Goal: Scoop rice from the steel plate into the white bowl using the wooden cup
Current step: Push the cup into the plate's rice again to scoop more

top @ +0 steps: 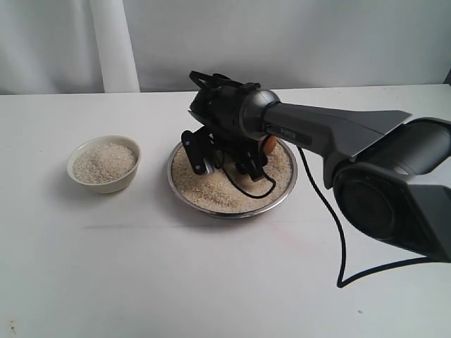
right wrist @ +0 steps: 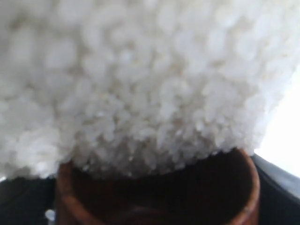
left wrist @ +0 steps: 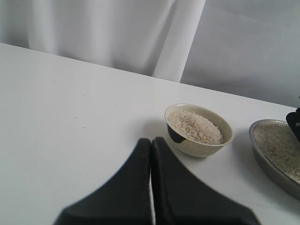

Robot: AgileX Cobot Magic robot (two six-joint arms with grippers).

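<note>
White tabletop runs back to a pale curtain hanging behind it. Near the middle sits the steel plate, its floor covered with a broad bed of rice. Well apart to the left of it in the exterior view stands the white bowl, upright and filled with grains almost to the rim. The right arm reaches across from the right and tips steeply down over the plate, so its bulk hides much of the plate's back half. The right gripper is low over the grains and clasps the wooden cup, of which only a reddish-brown sliver shows behind the black housing in the exterior view. In the right wrist view the cup's mouth is pressed against the rice, which fills nearly the whole picture. A black cable loops over the plate's surface and another length trails across the table. The left gripper hangs away from the vessels, its two fingers pressed together, with nothing between them.
</note>
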